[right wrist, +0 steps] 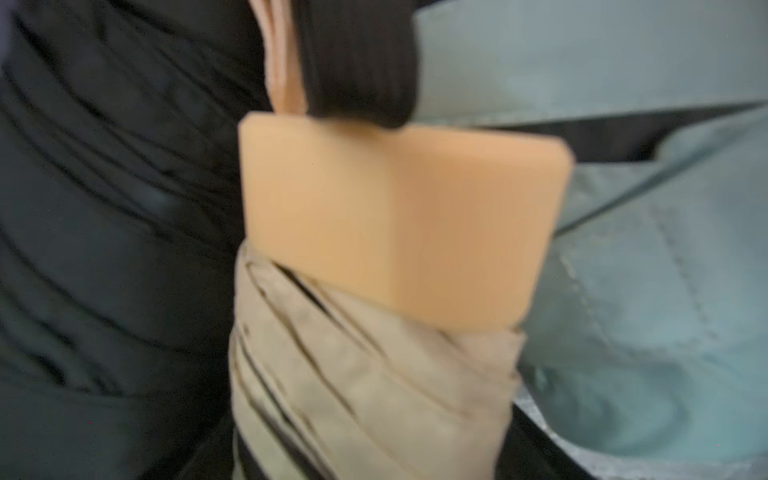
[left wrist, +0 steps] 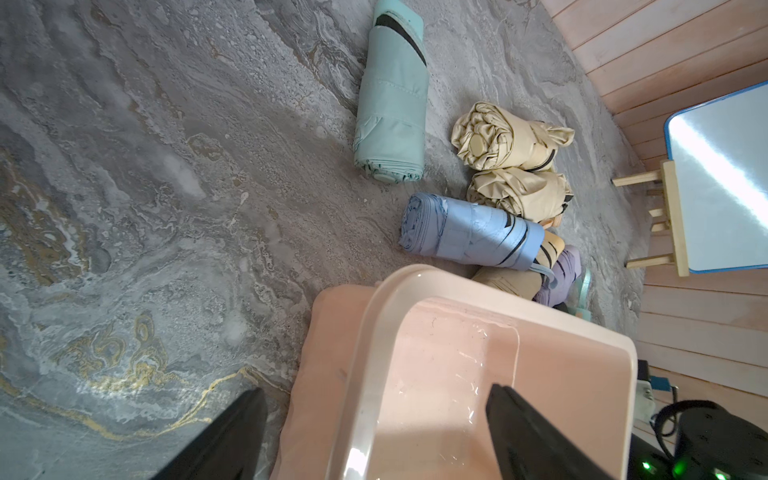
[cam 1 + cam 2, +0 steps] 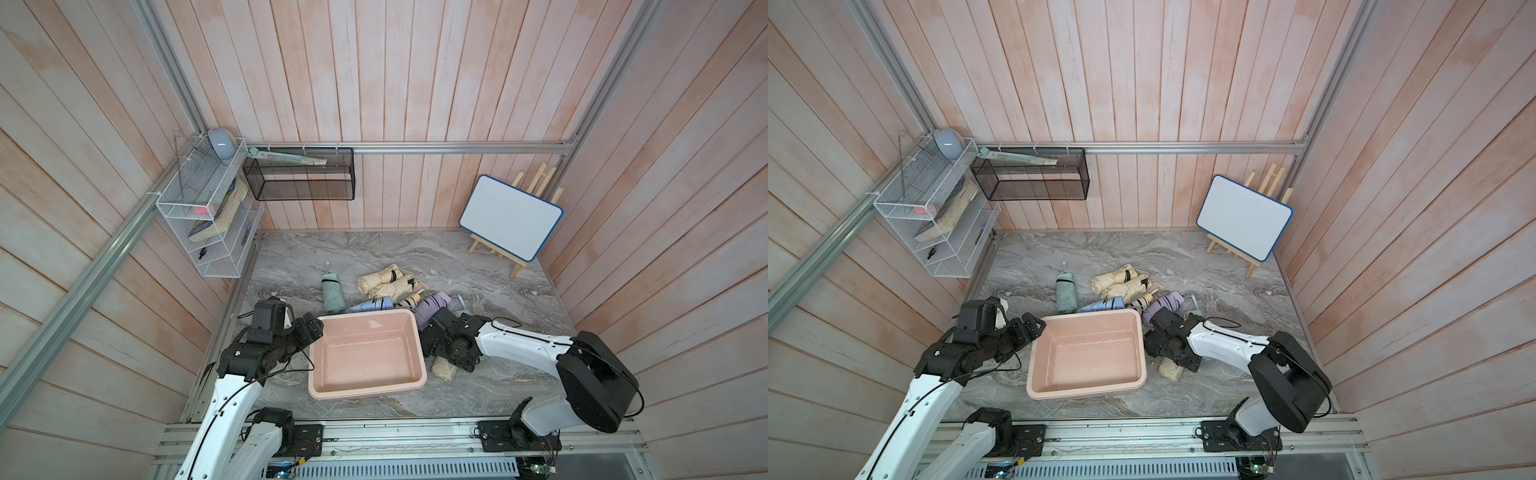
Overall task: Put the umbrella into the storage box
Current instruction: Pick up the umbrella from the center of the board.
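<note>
Left claw (image 2: 376,388) wide, empty, astride storage box (image 2: 573,374) rim | right claw (image 3: 434,345) at beige umbrella (image 1: 374,374) (cannot tell if closed) | grasp mid-roll

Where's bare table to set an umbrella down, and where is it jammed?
Bare marble: behind the umbrella pile toward the whiteboard, left of the mint umbrella, and in front of the storage box, which is empty. Crowded: the box's far rim and right side, where umbrellas and the right arm sit.
</note>
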Action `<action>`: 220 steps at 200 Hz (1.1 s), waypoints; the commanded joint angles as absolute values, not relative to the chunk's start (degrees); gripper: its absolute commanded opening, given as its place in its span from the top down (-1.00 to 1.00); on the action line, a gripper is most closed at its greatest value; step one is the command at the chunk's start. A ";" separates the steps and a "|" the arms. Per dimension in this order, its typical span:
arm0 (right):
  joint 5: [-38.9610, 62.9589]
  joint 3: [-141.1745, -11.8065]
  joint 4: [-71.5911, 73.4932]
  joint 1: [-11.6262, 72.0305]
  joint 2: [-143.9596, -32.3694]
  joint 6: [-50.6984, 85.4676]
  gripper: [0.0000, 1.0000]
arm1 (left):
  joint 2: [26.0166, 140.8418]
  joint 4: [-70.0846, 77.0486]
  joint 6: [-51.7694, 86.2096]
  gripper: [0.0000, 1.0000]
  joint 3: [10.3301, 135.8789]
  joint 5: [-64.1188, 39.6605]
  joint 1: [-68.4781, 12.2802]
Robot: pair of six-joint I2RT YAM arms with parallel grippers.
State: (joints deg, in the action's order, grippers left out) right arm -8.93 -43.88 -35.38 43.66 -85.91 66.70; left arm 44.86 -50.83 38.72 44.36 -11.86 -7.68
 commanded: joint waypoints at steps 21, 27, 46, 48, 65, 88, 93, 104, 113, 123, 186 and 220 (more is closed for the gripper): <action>-9.53 -45.01 -36.10 43.33 -85.89 65.91 -0.31 | 43.71 -52.34 38.23 -0.73 44.82 -12.85 -8.08; -9.70 -44.79 -36.14 43.33 -85.22 65.85 -0.25 | 43.63 -52.45 38.15 -0.73 44.75 -12.91 -8.04; -10.28 -43.93 -36.33 43.33 -82.74 66.18 -0.06 | 43.53 -52.39 38.16 -0.71 44.56 -13.08 -8.06; -10.35 -43.83 -36.44 43.33 -82.38 66.18 -0.05 | 43.51 -52.39 38.15 -0.71 44.56 -13.09 -8.08; -10.71 -42.79 -36.36 43.24 -79.71 66.27 0.12 | 43.49 -52.14 38.15 -0.70 44.67 -13.17 -8.09; -10.78 -40.94 -36.32 43.24 -75.67 66.36 0.32 | 43.57 -51.60 38.14 -0.70 44.56 -13.70 -8.09; -10.80 -40.52 -36.23 43.17 -74.56 66.36 0.39 | 43.43 -51.52 38.14 -0.70 44.48 -13.79 -8.09; -10.79 -39.69 -36.39 43.13 -72.35 66.23 0.49 | 43.49 -51.42 38.14 -0.70 44.33 -14.04 -8.15; -10.75 -39.12 -36.52 43.08 -70.39 66.03 0.57 | 43.50 -51.33 38.01 -0.70 44.22 -14.36 -8.17; -10.72 -38.59 -36.78 43.15 -68.25 65.64 0.63 | 43.35 -51.33 37.81 -0.70 44.15 -14.57 -8.17; -10.71 -43.60 -43.85 43.07 -56.84 59.43 0.79 | 43.50 -50.63 37.18 -0.67 43.30 -16.03 -8.20; -8.30 -52.47 -46.23 43.13 -56.27 54.49 0.81 | 43.19 -50.63 37.02 -0.63 43.06 -16.27 -8.17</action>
State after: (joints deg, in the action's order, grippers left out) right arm -9.06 -45.76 -44.38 43.33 -56.97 59.42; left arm 43.94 -51.46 38.15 43.81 -15.18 -7.94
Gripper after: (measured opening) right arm 0.488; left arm 0.824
